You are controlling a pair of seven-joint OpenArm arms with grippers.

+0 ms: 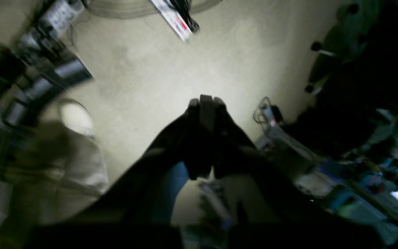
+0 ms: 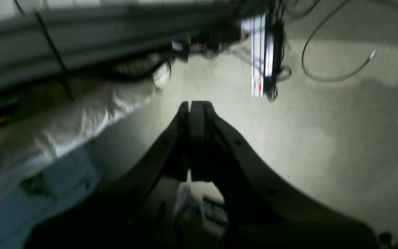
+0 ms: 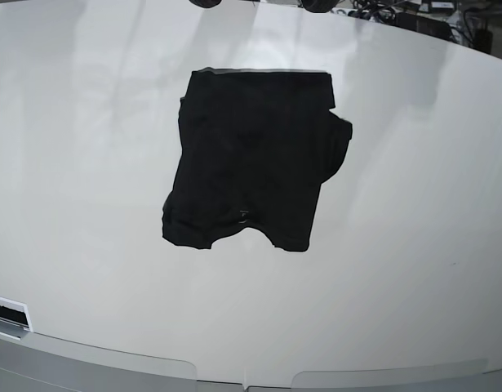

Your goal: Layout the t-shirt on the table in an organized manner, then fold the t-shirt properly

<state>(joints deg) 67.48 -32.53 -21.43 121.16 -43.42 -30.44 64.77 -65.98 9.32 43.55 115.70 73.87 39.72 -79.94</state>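
The t-shirt lies in a rough, partly folded block near the middle of the counter, slightly toward the far side, with neither arm showing in the base view. Its far edge is fairly straight and runs close to parallel with the counter's far rim; the near edge is ragged, with two lobes and a notch between them. A rounded flap bulges from the side edge on that view's right, and a smaller bump sticks out low on the view's left. Bare glossy white surface surrounds the cloth on every side, widest toward the near curved edge and out to both flanks, narrower toward the far rim. Nothing touches the shirt. Both wrist views are blurred and look down at pale carpet well off the counter. The left gripper has its jaws clenched together with nothing between them, the tips meeting over open floor, with dark clutter at both sides of that view. The right gripper likewise has its jaws pressed together and empty, above carpet, beside a white padded bundle and a loose cable. A white strip with a red mark lies just beyond the right fingertips.
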